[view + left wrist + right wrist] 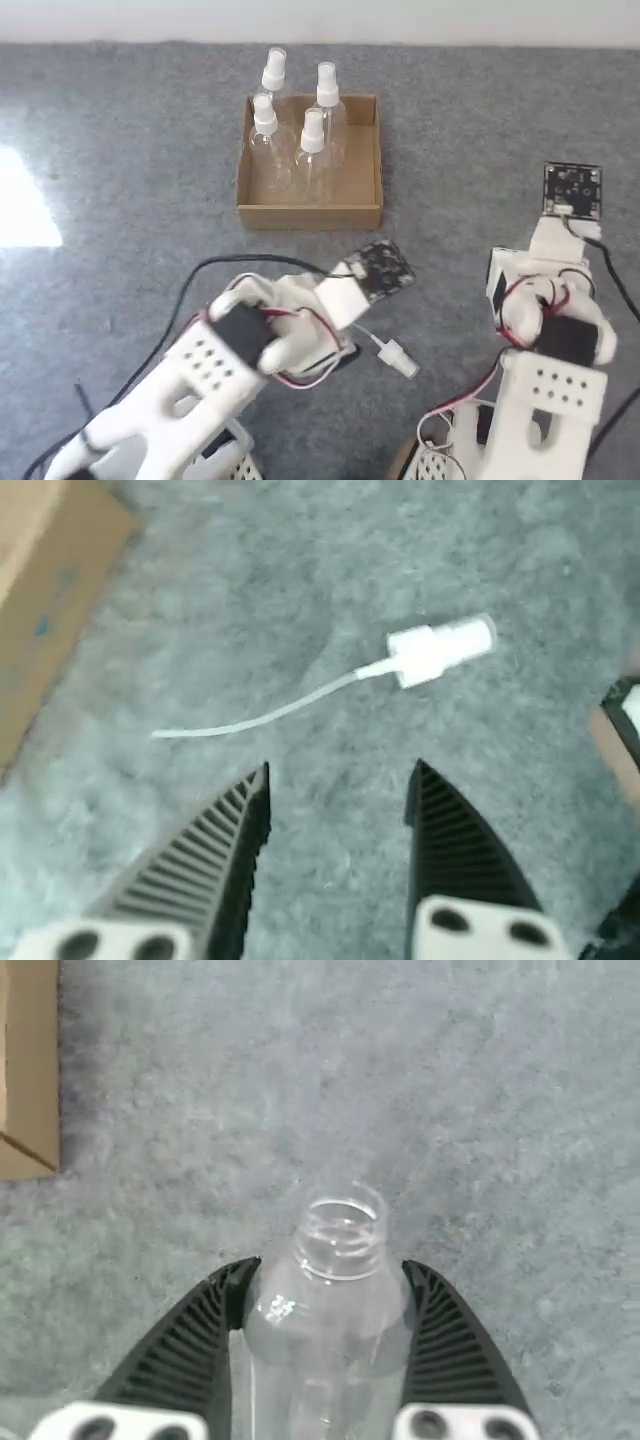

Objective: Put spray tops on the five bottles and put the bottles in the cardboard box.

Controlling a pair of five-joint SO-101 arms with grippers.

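Observation:
The cardboard box (310, 208) stands at the far middle of the grey carpet, with several capped clear bottles (312, 150) upright in it. A loose white spray top (440, 650) with a long thin tube lies flat on the carpet. It sits just ahead of my left gripper (340, 770), which is open and apart from it. In the high view the spray top (397, 356) lies between the two arms. My right gripper (327, 1265) is shut on a clear bottle (335, 1260), whose uncapped neck points away from the wrist.
The left arm (250, 340) stretches from the near left towards the middle, trailing black and red cables. The right arm (550, 320) stands at the near right. Box corners (40, 610) show beside each gripper (25, 1070). Open carpet lies between the arms and the box.

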